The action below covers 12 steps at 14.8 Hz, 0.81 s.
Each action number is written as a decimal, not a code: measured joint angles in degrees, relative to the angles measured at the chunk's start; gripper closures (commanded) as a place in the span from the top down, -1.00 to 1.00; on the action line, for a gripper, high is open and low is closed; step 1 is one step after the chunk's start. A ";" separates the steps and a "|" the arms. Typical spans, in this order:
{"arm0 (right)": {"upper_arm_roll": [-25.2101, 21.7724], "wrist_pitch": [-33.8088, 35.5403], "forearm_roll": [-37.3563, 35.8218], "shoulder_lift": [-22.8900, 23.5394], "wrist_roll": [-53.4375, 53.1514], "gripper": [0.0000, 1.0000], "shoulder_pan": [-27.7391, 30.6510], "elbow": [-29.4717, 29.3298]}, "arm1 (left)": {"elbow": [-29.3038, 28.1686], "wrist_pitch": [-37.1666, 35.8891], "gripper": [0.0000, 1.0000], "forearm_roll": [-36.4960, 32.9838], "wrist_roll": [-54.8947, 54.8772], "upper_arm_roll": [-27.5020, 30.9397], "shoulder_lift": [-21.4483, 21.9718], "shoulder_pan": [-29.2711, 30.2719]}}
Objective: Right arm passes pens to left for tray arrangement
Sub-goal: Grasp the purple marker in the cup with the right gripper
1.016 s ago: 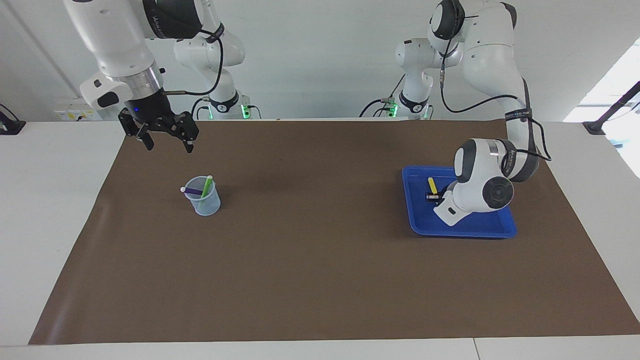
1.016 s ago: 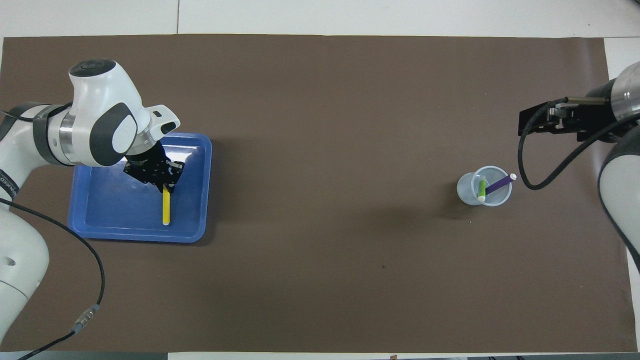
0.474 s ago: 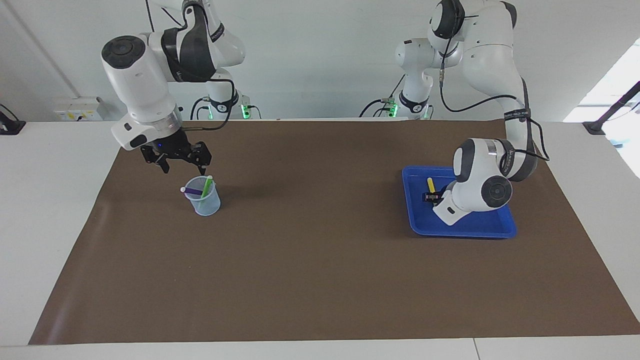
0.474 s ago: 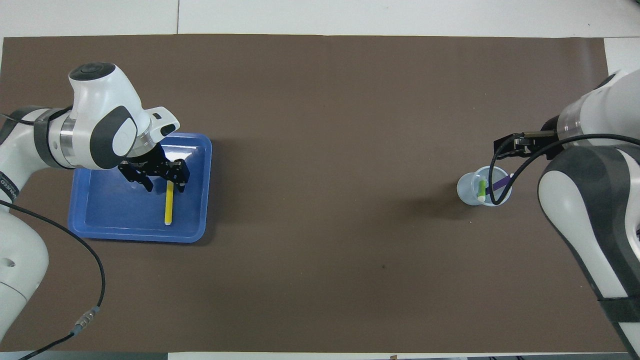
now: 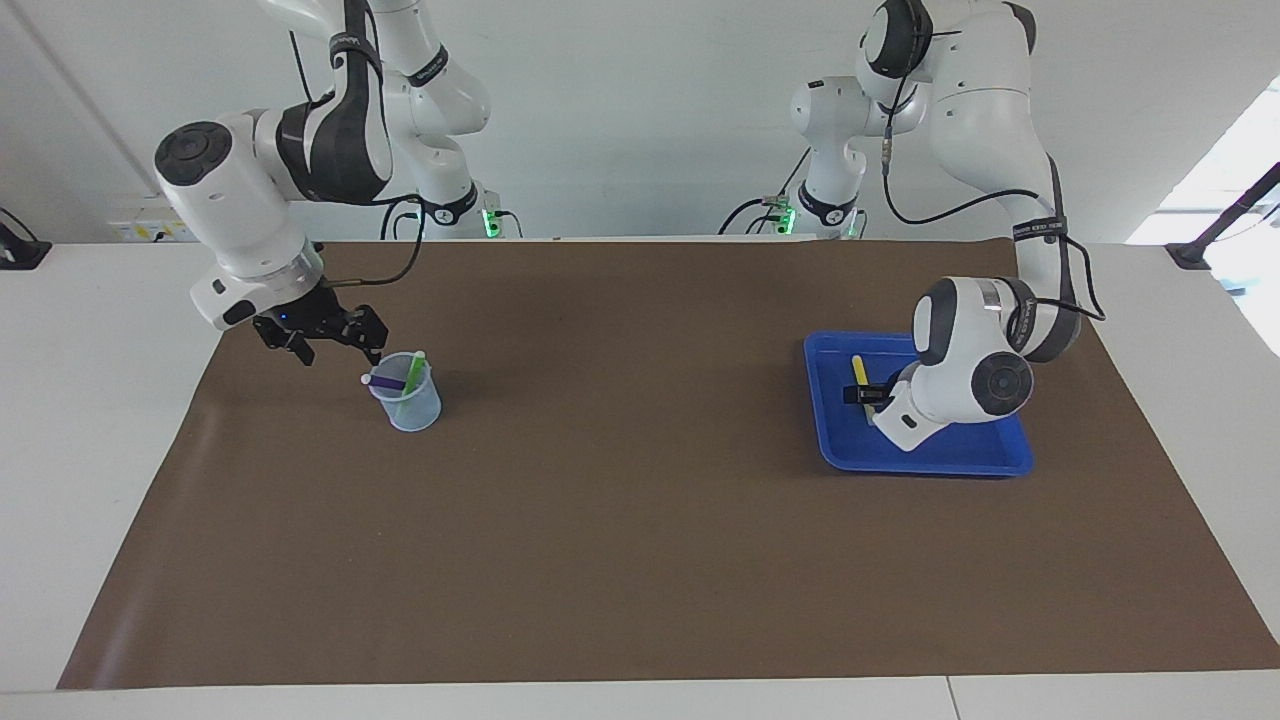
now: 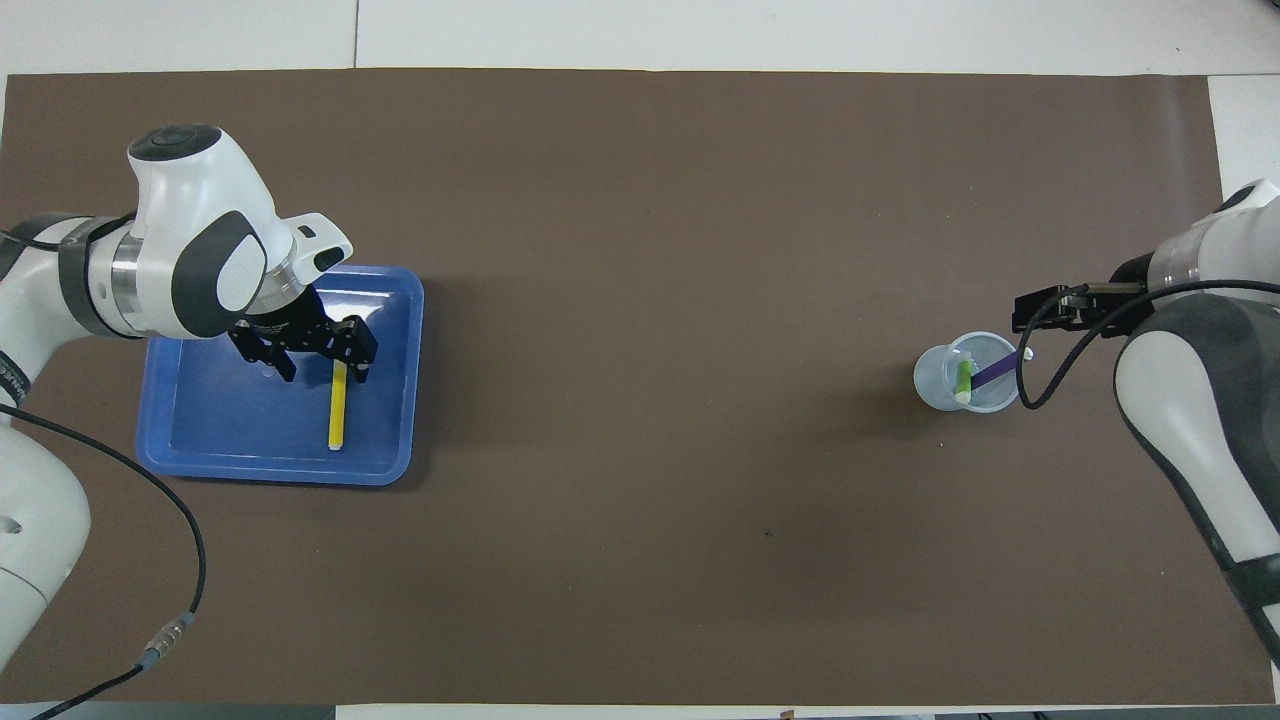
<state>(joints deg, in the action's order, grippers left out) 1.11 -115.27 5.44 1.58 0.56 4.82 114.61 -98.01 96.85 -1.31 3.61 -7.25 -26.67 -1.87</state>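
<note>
the brown mat (image 5: 640, 500) covers my table (image 5: 90, 400) almost edge to edge. the blue tray (image 6: 200, 440) lies toward my left arm's end, the yellow pen (image 6: 337, 415) flat inside it. my left end effector (image 6: 312, 368) hangs over that pen's end, fingers spread, holding nothing. the clear cup (image 5: 412, 405) stands toward my right arm's end, holding the purple pen (image 5: 385, 381) and green pen (image 5: 412, 372). my right end effector (image 5: 330, 352) hangs spread beside the cup's rim.

Brown mat (image 5: 640, 500) over white table (image 5: 80, 420). Bright blue tray (image 6: 200, 440) at left of overhead frame, yellow pen (image 6: 337, 415) in it. Clear bluish cup (image 5: 415, 410), purple pen (image 5: 388, 381) and green pen (image 5: 412, 372). White arms, black grippers.
</note>
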 measured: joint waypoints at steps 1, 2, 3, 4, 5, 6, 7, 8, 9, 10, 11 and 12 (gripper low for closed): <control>-0.01 -0.95 1.21 0.30 0.00 0.90 0.19 0.67 | 0.00 -0.22 0.91 0.00 0.00 -0.02 0.49 0.00; -0.01 -2.22 2.01 0.54 0.00 0.87 0.30 1.53 | 0.01 -0.80 0.91 0.00 -0.01 -0.03 1.21 0.00; -0.01 -3.86 2.52 0.71 0.00 0.84 0.36 2.62 | 0.02 -1.62 0.92 0.00 -0.01 -0.05 2.16 0.00; -0.01 -5.60 2.92 0.90 0.00 0.84 0.50 3.90 | 0.03 -2.55 0.95 0.02 -0.01 -0.09 3.42 0.00; -0.01 -6.81 3.43 1.13 0.00 0.79 0.79 4.96 | 0.04 -3.35 0.98 0.14 -0.02 -0.14 4.85 -0.01; -0.02 -7.46 3.75 1.29 0.00 0.75 1.07 5.69 | 0.07 -4.03 1.00 0.60 -0.02 -0.18 6.48 -0.01; -0.02 -7.53 3.98 1.32 0.00 0.65 1.28 6.15 | 0.10 -4.57 1.00 1.33 -0.01 -0.22 8.32 -0.03; -0.02 -7.53 4.17 1.32 0.00 0.53 1.38 6.46 | 0.11 -4.86 1.00 1.95 0.03 -0.25 10.24 -0.06; -0.02 -7.53 4.37 1.32 0.00 0.39 1.40 6.67 | 0.13 -5.27 1.00 2.66 0.20 -0.27 12.37 -0.09; -0.01 -7.53 4.47 1.31 0.00 0.29 1.40 6.80 | 0.16 -5.70 1.00 3.78 0.94 -0.28 14.32 -0.09; 0.00 -7.53 4.50 1.31 0.00 0.22 1.40 6.86 | 0.20 -6.11 1.00 5.44 2.31 -0.26 16.14 -0.07; 0.02 -7.53 4.52 1.29 0.00 0.14 1.40 6.91 | 0.23 -6.47 1.00 7.04 4.01 -0.25 17.85 -0.06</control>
<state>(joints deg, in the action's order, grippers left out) 1.13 -122.79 9.96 2.87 0.56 6.22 121.52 -97.78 90.37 5.73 7.62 -7.50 -8.82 -1.93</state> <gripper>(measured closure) 0.339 0.000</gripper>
